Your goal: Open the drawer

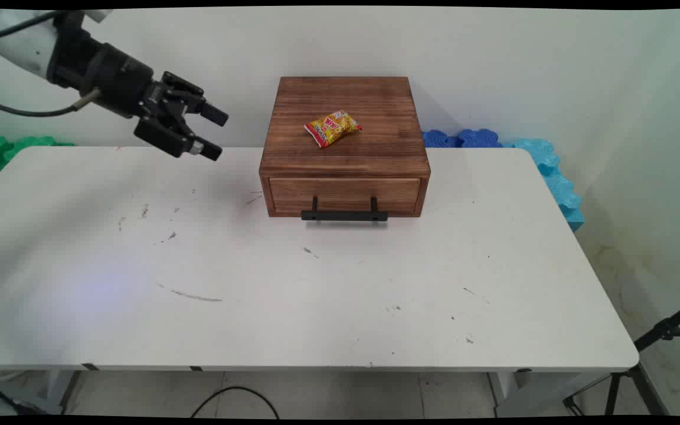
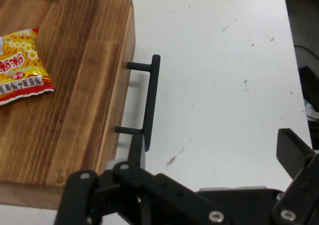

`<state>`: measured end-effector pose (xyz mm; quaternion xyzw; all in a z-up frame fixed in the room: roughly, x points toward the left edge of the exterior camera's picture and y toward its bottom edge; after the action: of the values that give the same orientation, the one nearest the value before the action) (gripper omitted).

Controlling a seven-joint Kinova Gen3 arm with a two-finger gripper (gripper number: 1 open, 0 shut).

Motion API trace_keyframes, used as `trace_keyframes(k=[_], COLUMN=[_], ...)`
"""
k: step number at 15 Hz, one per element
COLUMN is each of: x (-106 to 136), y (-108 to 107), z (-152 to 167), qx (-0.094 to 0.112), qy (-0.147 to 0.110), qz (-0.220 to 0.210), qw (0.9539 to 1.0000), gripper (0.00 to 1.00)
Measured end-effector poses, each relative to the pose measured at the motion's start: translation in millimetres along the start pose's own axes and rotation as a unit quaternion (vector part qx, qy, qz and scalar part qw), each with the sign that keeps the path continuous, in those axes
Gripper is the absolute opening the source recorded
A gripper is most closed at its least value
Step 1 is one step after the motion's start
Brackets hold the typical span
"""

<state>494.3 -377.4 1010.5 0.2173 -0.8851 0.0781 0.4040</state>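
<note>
1. Two things matter here: the black gripper (image 1: 213, 133) hangs in the air above the table's far left, its fingers spread apart and holding nothing, and the wooden drawer box (image 1: 345, 127) stands well to its right, against the far side of the white table (image 1: 316, 295).
2. A yellow and red snack packet (image 1: 332, 128) lies flat on the box's top, near the middle and slightly to the near side — nothing pins it there, so a brush from a finger could slide it off the edge.
3. The drawer looks shut, its black bar handle (image 1: 344, 215) standing out from the near face just above the table. In the hand view the handle (image 2: 151, 101) sits close beside the box's edge, with little room behind the bar; a finger coming in at a slant could jam against the drawer front instead of slipping behind.
4. The box appears loose on the table. A sideways push or a pull on the handle might drag the whole box — and tip the packet (image 2: 20, 68) with it.
5. Black cables trail from the arm at the far left; a long reach to the right could draw them across the table.
</note>
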Motion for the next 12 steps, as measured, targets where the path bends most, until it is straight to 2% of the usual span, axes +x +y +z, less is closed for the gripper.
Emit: trace_keyframes(k=[7, 12], x=[31, 57], y=[11, 18], z=[33, 77], qx=[0.011, 0.023], qy=[-0.022, -0.063], qz=[0.0, 0.012], qw=[0.9997, 0.9977], gripper=[1.0, 1.0])
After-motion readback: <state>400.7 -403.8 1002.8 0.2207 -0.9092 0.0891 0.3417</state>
